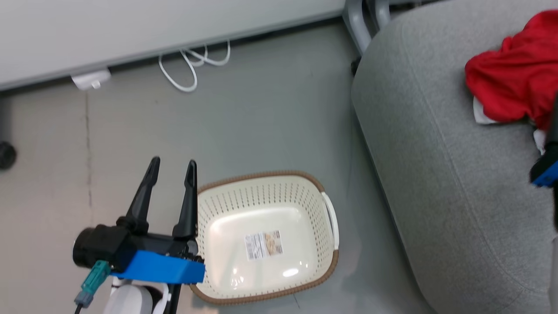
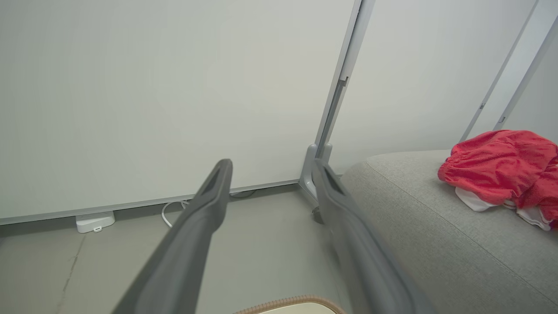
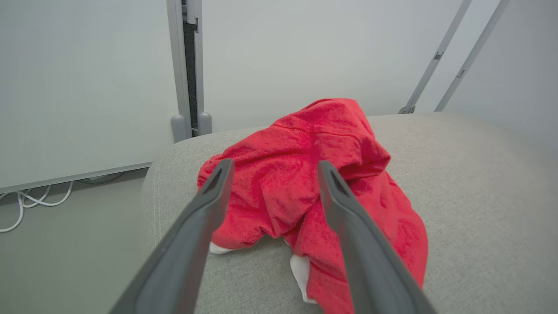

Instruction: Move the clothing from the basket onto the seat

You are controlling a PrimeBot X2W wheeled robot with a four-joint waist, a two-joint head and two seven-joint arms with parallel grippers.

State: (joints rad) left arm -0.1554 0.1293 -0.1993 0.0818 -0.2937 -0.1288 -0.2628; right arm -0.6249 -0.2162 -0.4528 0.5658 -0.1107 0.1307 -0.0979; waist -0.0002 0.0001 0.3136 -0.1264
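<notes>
The red clothing (image 1: 514,83) lies in a heap on the grey seat (image 1: 444,174) at the upper right, also as clothing (image 2: 501,168) and clothing (image 3: 305,187) in the wrist views. The cream basket (image 1: 266,237) with its brown rim stands on the floor, showing a bare bottom with a sticker. My left gripper (image 1: 172,168) is open beside the basket's left rim, fingers apart over the floor. My right gripper (image 3: 272,168) is open just above the heap, its fingers spread either side of the red fabric with nothing pinched. Its blue housing (image 1: 545,174) shows at the head view's right edge.
A white partition wall (image 1: 152,26) runs along the back, with white cables (image 1: 192,65) and a small white box (image 1: 91,79) on the floor at its foot. Grey metal posts (image 1: 362,22) stand by the seat's far corner. Grey floor (image 1: 261,117) lies between basket and wall.
</notes>
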